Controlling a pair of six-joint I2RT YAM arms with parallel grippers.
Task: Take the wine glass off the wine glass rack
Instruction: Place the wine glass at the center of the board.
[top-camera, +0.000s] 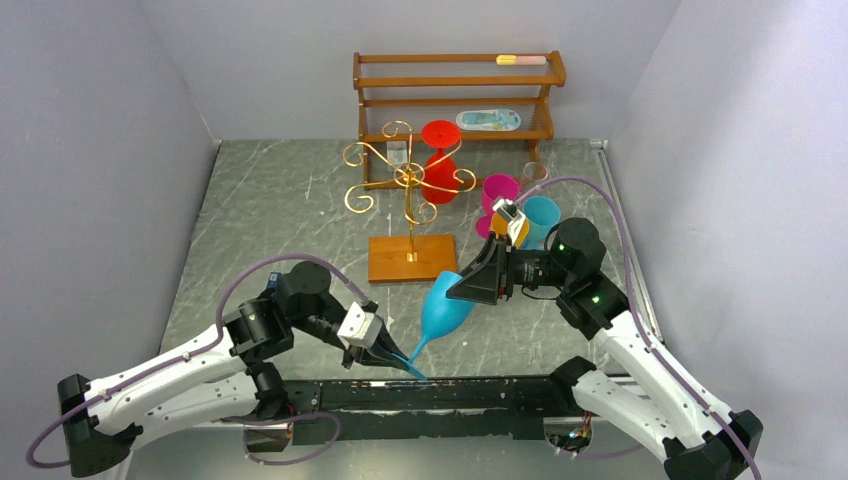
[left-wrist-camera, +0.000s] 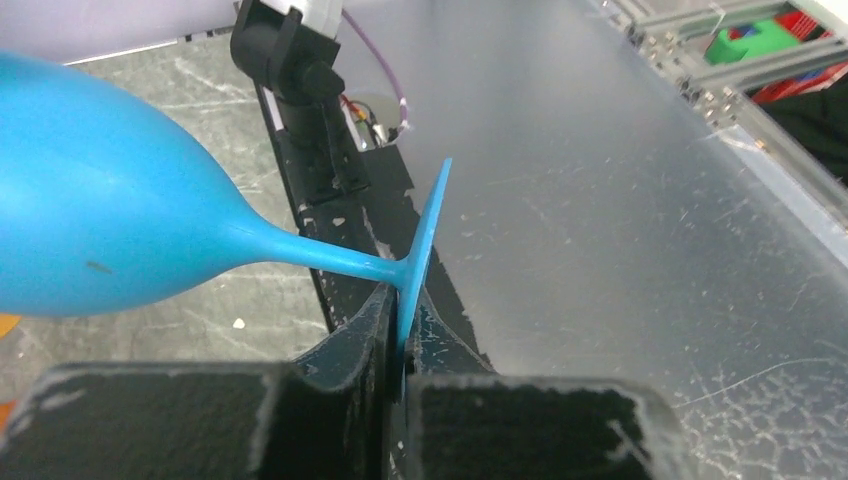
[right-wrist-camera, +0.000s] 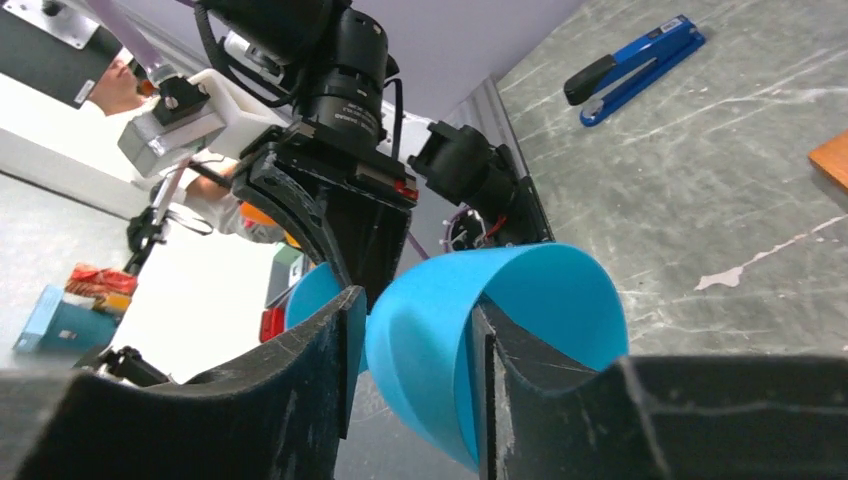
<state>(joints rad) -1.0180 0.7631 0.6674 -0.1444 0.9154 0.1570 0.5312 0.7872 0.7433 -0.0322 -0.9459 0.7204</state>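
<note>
**Handover of glass between the two arms**

Glass (top-camera: 445, 308) is off the rack (top-camera: 408, 185) and hangs tilted in the air over the table (top-camera: 280, 210), in front of the rack's wooden base, with its mouth towards the right arm. The left gripper (left-wrist-camera: 400, 350) is pressed together on the edge of the foot (left-wrist-camera: 425, 240), a thin pinch on a flat disc. The right gripper (right-wrist-camera: 415, 370) stands with its jaws on either side of the bowl (right-wrist-camera: 430, 330) at the rim. One finger seems to sit inside the mouth and the other outside. They are still closing on the wall and do not grip it yet.

The lift from the rack looks done, and the step in hand is passing the glass to the right arm. The right jaws need a firm hold on the rim wall before the left lets go of the foot. If the left releases early, the tilted glass could swing or drop. After that, the glass can be set down away from the rack.
</note>
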